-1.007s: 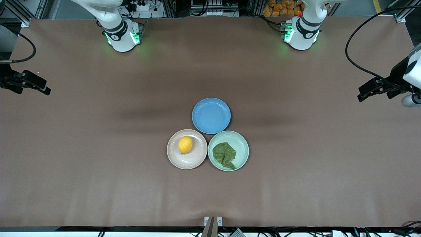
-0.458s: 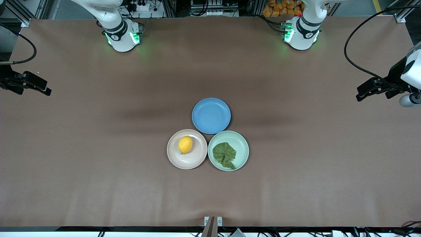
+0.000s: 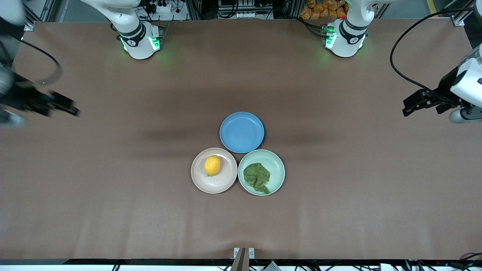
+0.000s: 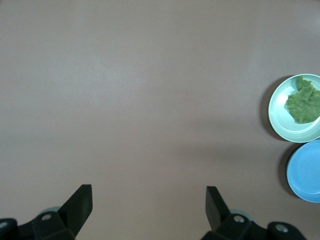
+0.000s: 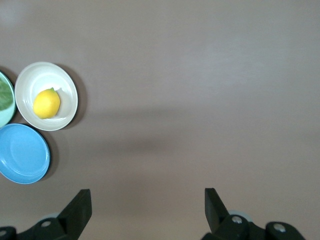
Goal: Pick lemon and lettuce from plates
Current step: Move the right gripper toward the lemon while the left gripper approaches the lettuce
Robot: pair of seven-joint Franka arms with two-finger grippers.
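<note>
A yellow lemon (image 3: 212, 165) (image 5: 47, 103) lies on the beige-pink plate (image 3: 216, 186) (image 5: 35, 80). Beside it, toward the left arm's end, a dark green lettuce leaf (image 3: 257, 177) (image 4: 303, 102) rests on the mint plate (image 3: 272, 162) (image 4: 280, 117). My left gripper (image 3: 409, 105) (image 4: 149, 192) hovers open and empty over bare table at its own end, well apart from the plates. Over bare table at the other end, my right gripper (image 3: 69, 108) (image 5: 148, 195) is open too, with nothing between its fingers.
An empty blue plate (image 3: 241, 132) (image 4: 307, 172) (image 5: 22, 152) touches both plates and lies farther from the front camera than they do. Brown cloth covers the table. Both arm bases stand along the table's edge farthest from the front camera.
The right gripper has moved in from its end toward the middle of the table. The left gripper has crept a little toward the plates. Lemon and lettuce have not moved.
</note>
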